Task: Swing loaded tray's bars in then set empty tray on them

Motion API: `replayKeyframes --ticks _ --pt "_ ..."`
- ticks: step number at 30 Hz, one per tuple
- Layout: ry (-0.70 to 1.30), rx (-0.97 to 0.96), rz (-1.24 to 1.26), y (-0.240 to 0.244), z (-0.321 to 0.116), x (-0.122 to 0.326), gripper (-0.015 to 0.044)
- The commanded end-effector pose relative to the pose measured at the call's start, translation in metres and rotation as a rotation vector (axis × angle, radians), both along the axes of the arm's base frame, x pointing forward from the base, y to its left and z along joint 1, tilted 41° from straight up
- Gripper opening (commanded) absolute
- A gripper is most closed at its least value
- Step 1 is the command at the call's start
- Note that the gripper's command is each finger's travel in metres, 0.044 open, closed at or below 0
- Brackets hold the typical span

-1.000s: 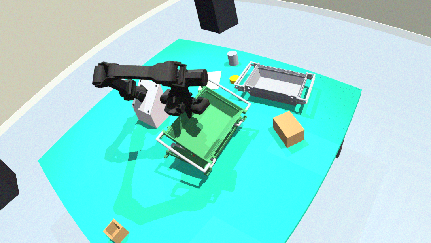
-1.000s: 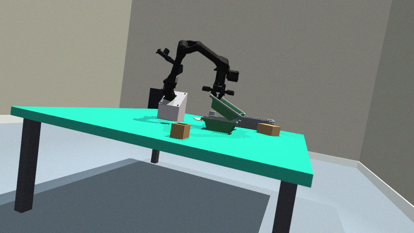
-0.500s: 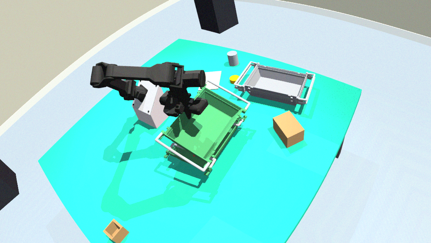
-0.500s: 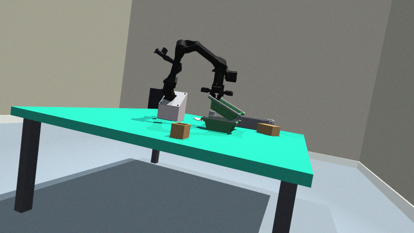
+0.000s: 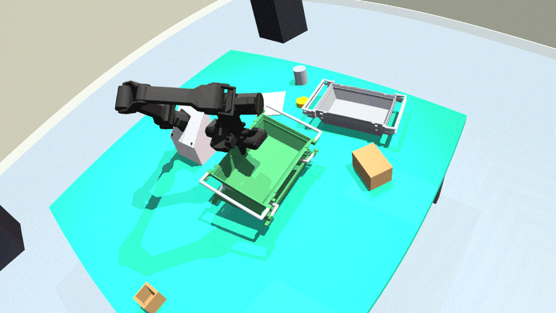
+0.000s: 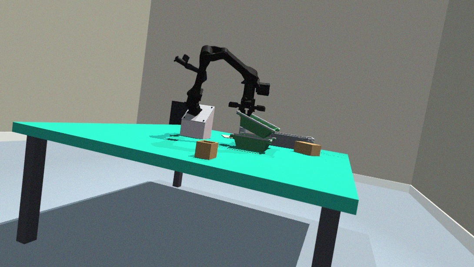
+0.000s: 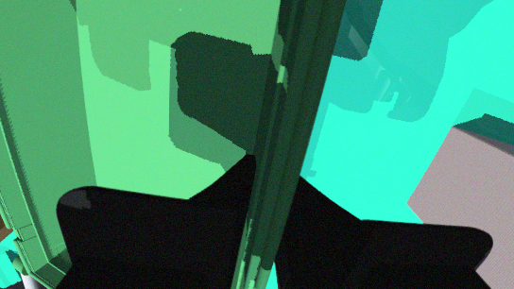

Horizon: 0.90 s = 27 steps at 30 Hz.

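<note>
My gripper (image 5: 242, 150) (image 6: 248, 113) (image 7: 261, 164) is shut on the rim of one long side wall of the empty green tray (image 5: 278, 165) (image 6: 257, 125) (image 7: 128, 142). This tray hangs tilted, its gripped side high and its opposite side low. Its white bars (image 5: 233, 197) (image 5: 293, 121) stick out at its ends. The loaded green tray (image 5: 291, 185) (image 6: 252, 144) stands on the table right below. The low side of the held tray is at its rim; I cannot tell if they touch. Only short pieces of the loaded tray's bars (image 5: 308, 158) (image 5: 275, 209) show, and its blocks are almost wholly hidden.
A grey tray (image 5: 352, 126) (image 6: 292, 141) with white bars stands behind. An orange-brown box (image 5: 371, 165) (image 6: 307, 149) is to the right, a small open box (image 5: 156, 300) (image 6: 206, 151) near the front. A grey cylinder (image 5: 300, 75), a yellow disc (image 5: 301, 101) and the pale base block (image 5: 198, 146) (image 6: 197, 128) stand around.
</note>
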<state>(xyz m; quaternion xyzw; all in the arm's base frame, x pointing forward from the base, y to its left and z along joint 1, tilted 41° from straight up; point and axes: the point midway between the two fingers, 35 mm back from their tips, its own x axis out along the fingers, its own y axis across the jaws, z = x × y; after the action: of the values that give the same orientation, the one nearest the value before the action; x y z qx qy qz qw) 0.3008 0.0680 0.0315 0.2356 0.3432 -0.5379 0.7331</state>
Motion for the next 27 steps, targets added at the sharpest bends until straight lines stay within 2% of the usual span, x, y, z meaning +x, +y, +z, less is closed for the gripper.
replayKeyframes --ticks 1,27 --pt "0.007 -0.004 -0.009 -0.006 -0.004 -0.002 0.0" --pt "0.007 -0.005 -0.009 -0.019 -0.018 -0.006 0.0"
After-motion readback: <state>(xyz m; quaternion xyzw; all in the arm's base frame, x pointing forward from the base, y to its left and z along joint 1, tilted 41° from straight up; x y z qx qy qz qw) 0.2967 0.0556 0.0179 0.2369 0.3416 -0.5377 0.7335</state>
